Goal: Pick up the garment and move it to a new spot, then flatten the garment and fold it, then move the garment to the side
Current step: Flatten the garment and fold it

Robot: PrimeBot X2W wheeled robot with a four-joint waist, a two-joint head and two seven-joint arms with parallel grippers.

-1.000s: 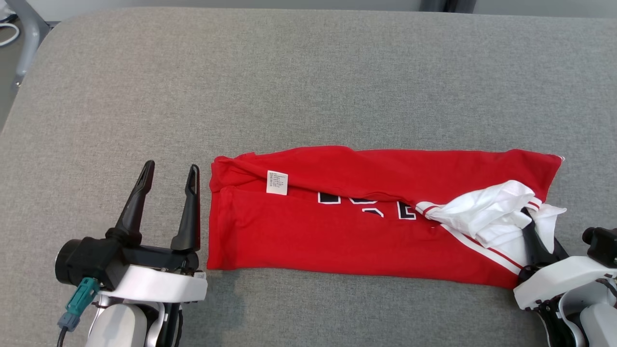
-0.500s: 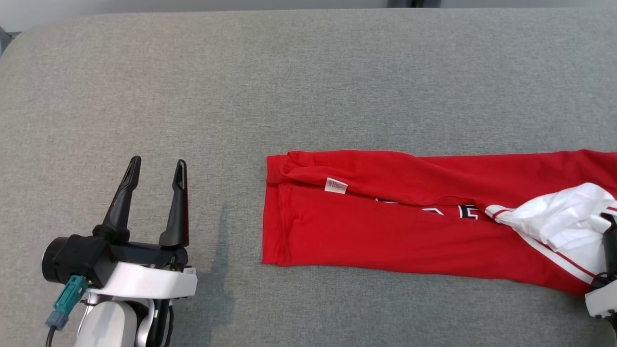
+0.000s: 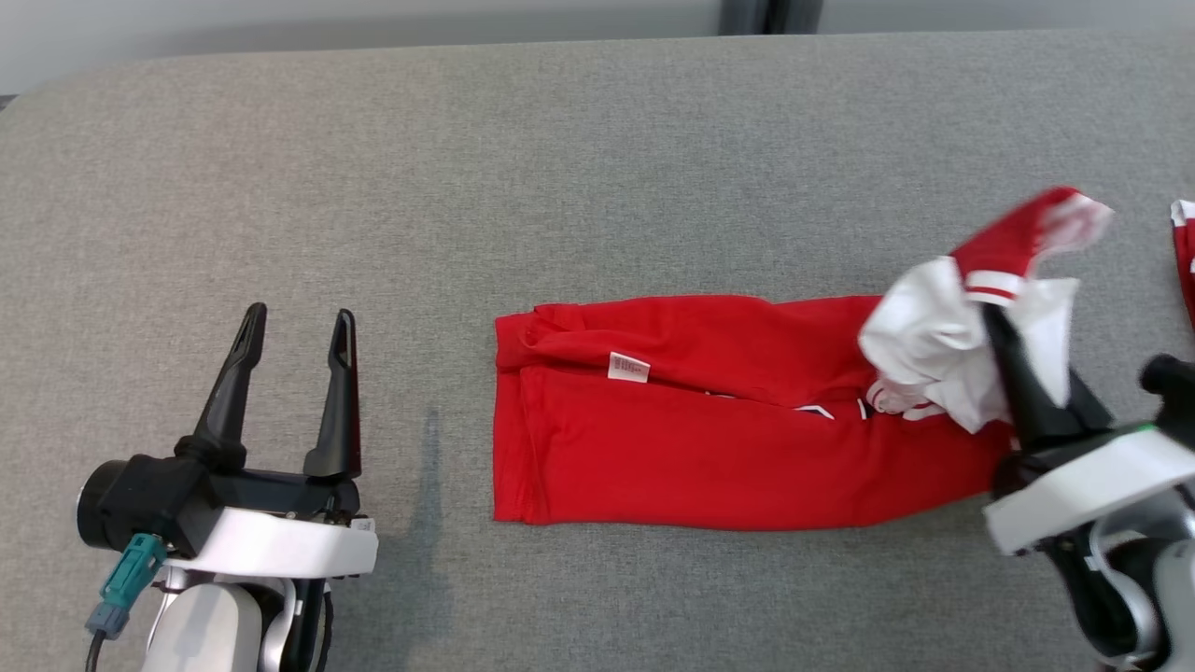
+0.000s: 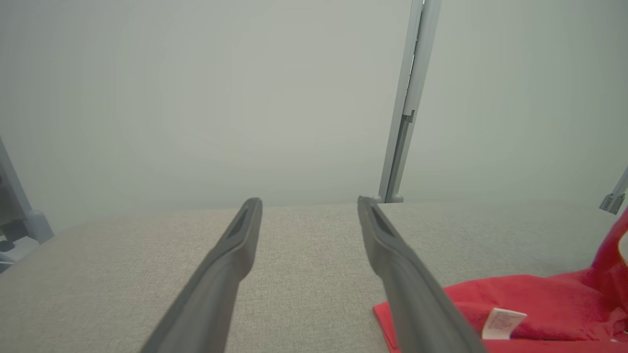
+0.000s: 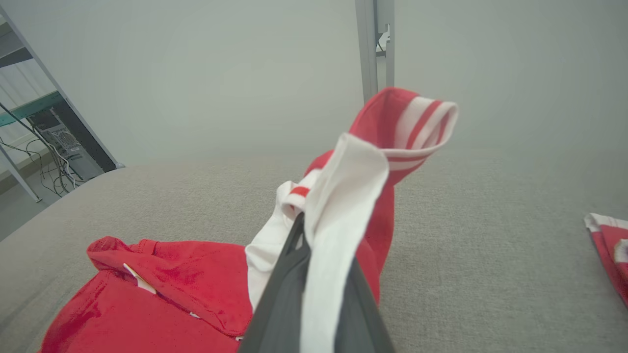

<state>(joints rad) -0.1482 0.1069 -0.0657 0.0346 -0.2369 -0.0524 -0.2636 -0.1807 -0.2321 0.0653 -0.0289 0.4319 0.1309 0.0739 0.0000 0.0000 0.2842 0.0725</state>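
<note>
A red jersey garment with white, striped sleeves point(image 3: 709, 439) lies folded lengthwise on the near half of the grey fabric-covered worktop point(image 3: 597, 168), running from the middle towards the right edge. Its right end is raised off the surface. The right gripper point(image 3: 997, 329) is clamped on the white sleeve cloth there, and its fingertips are buried in the folds. The black-and-white lettering point(image 3: 817, 411) is mostly tucked under a fold and unreadable. The print on the small white label point(image 3: 628, 366) is too fine to read. The left gripper point(image 3: 300, 313) hovers near the near-left corner, jaws spread and empty. Another red-and-white piece of cloth point(image 3: 1184, 261) is cut off at the right edge.
</note>
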